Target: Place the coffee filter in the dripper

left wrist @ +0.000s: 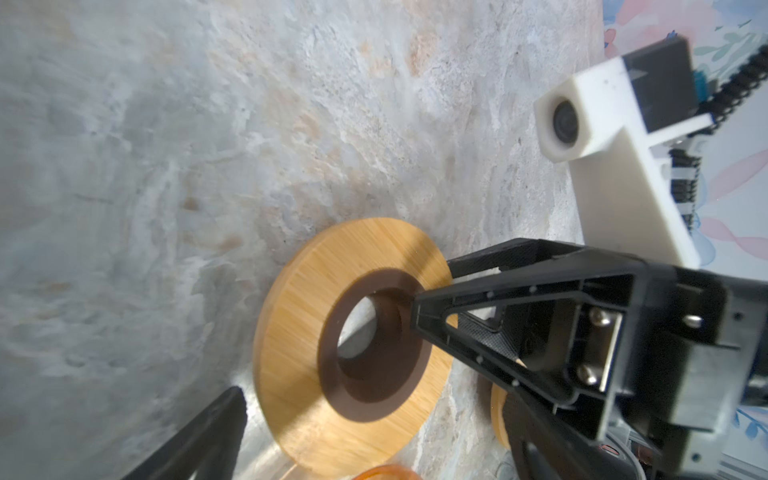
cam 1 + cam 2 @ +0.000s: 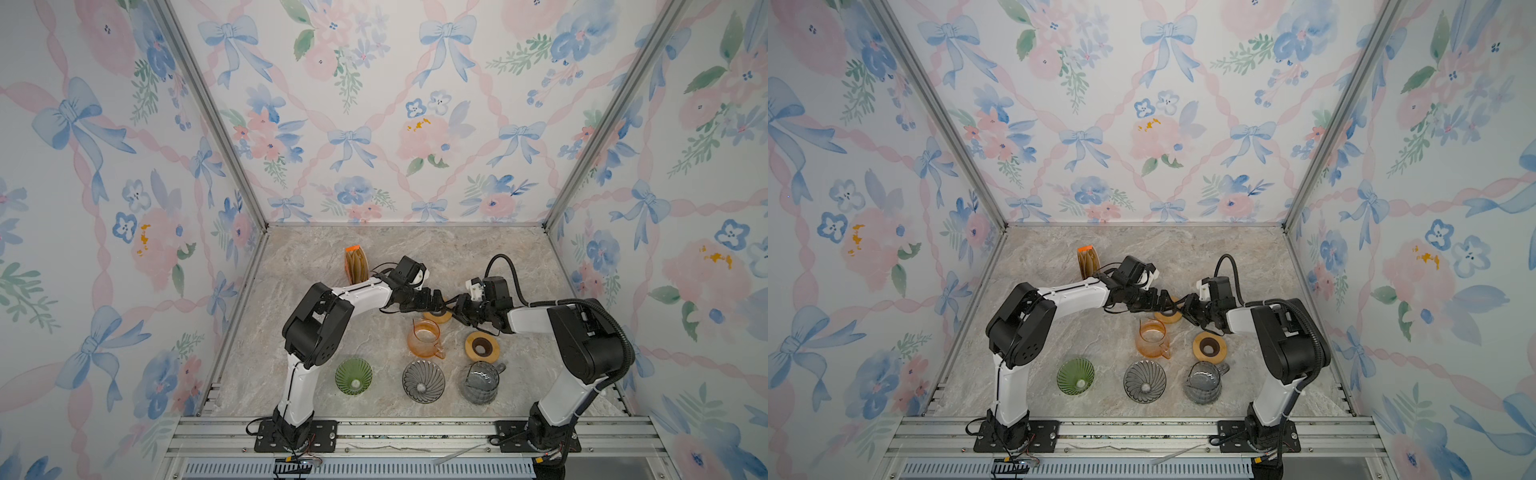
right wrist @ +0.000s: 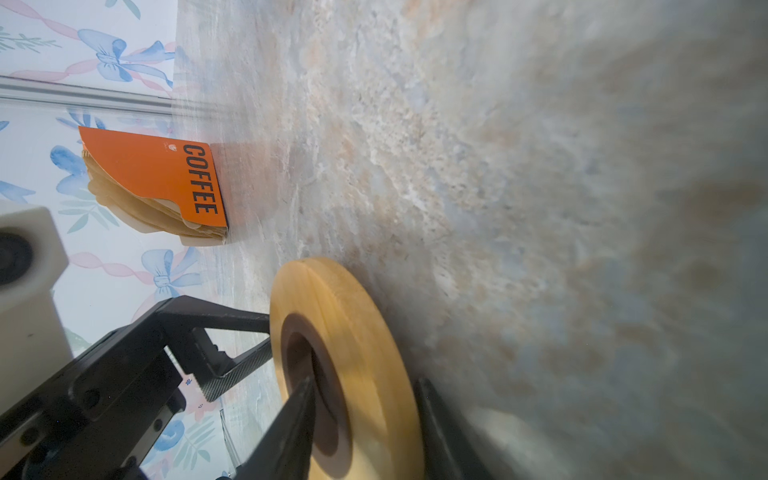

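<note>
Drippers sit nearest me: green dripper [image 2: 353,376] at seven o'clock, grey dripper [image 2: 423,381] at six. Mid-table my right gripper [image 3: 363,382] straddles the wooden ring [image 1: 299,316], jaws partly closed; whether they pinch it I cannot tell. My left gripper [image 2: 437,306] gapes wide, holding nothing. Farthest, coffee filters [image 3: 120,201] stand at eleven o'clock behind their orange card [image 3: 145,166]

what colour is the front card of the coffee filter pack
The coffee filter pack has an orange front card with black COFFEE lettering, shown best in the right wrist view.
</note>
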Robot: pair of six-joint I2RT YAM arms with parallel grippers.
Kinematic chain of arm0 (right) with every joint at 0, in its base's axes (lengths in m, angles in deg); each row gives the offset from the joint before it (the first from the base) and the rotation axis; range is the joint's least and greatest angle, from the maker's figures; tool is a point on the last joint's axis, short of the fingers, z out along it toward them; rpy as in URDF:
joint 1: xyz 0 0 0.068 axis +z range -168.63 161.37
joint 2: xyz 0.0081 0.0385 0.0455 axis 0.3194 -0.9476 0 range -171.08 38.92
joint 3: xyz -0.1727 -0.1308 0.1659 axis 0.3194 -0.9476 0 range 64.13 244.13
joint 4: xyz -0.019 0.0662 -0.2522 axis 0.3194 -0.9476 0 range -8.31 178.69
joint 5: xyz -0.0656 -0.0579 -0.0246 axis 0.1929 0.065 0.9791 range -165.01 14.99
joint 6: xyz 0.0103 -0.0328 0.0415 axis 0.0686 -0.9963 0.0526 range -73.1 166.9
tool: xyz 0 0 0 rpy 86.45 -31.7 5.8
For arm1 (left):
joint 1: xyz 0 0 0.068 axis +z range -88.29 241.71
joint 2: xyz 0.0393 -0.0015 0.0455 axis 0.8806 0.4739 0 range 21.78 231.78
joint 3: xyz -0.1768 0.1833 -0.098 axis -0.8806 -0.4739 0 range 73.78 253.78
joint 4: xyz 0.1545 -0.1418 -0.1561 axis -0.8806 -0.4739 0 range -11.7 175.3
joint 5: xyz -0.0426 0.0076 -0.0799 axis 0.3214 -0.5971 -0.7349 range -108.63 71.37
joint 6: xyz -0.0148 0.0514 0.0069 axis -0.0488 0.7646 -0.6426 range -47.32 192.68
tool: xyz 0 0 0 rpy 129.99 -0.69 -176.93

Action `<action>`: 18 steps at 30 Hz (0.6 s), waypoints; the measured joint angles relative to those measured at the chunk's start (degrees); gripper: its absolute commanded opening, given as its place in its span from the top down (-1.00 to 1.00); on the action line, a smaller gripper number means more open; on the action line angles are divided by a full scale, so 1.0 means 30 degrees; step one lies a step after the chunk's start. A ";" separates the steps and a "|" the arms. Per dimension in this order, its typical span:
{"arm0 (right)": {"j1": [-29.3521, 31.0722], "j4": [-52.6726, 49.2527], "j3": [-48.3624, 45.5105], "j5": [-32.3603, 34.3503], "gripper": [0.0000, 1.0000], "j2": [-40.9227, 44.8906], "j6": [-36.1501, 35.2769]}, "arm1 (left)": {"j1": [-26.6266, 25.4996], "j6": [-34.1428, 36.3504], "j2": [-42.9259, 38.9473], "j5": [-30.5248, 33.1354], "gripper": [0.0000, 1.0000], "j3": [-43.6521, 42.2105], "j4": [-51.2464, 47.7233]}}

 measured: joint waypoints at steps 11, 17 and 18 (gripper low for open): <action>0.0284 -0.0335 0.0000 0.0364 0.65 0.1676 -0.0415 | 0.0000 -0.0087 0.0102 -0.0073 -0.96 0.0066 0.0000; 0.0328 -0.1377 0.0000 0.0874 0.84 0.2892 -0.0947 | 0.0080 -0.0095 -0.0080 -0.0051 -0.96 0.0160 -0.0015; 0.0328 -0.1537 0.0007 0.0954 0.85 0.3053 -0.0998 | 0.0117 -0.0095 -0.0219 -0.0051 -0.96 0.0160 -0.0015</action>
